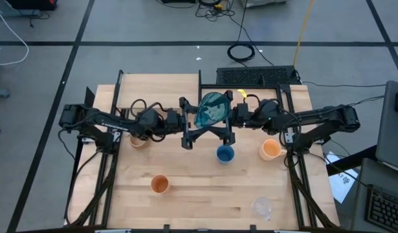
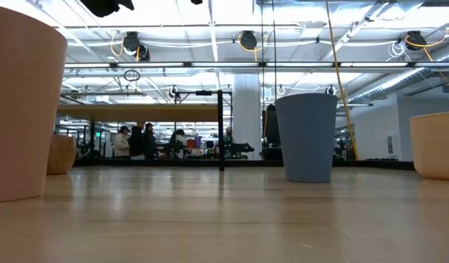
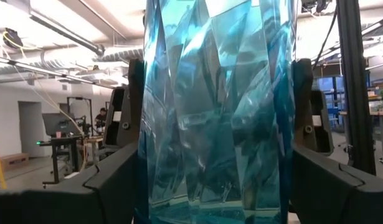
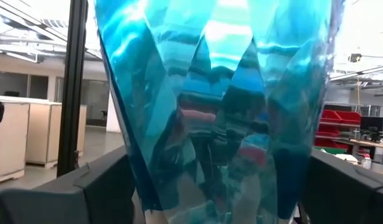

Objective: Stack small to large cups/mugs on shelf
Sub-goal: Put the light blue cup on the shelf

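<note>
Both the left hand (image 1: 189, 120) and the right hand (image 1: 230, 116) hold the teal tumbler (image 1: 210, 109) between them above the blue cup (image 1: 225, 154), so one should let go slowly.

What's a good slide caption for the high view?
Both grippers meet at the teal tumbler above the table's middle, other cups scattered below.

translucent teal faceted tumbler (image 1: 210, 109), blue cup (image 1: 225, 154), orange cup (image 1: 160, 184), peach-orange mug (image 1: 270, 149), perhaps clear cup (image 1: 262, 207).
</note>
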### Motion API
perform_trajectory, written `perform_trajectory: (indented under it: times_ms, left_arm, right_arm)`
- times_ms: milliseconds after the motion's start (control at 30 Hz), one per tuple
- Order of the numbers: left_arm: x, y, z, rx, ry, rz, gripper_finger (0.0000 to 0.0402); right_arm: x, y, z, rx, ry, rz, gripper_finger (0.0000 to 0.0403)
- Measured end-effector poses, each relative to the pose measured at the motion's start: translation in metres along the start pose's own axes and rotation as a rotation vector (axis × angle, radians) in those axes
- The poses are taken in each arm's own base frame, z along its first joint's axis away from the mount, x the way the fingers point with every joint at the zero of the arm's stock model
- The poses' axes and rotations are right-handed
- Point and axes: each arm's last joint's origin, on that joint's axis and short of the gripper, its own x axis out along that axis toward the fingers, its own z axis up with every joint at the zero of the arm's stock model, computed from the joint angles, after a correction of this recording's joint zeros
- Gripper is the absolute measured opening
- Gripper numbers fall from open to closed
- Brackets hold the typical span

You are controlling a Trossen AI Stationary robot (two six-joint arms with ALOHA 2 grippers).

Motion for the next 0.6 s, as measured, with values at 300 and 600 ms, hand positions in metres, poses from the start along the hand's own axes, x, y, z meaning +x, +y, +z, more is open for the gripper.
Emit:
perform_trajectory:
  times_ms: [300, 600]
  left_arm:
    - [0.0000, -0.0002, -0.0007, 0.004, 0.007, -0.001, 0.0342]
    - [-0.0005, 0.0000, -0.0026, 0.026, 0.048, 0.025, 0.0386]
  right_arm:
    - [-0.0003, 0.0002, -0.0015, -0.005, 0.026, 0.001, 0.0354]
    - [-0.0042, 0.0000, 0.0047, -0.004, 0.023, 0.000, 0.0348]
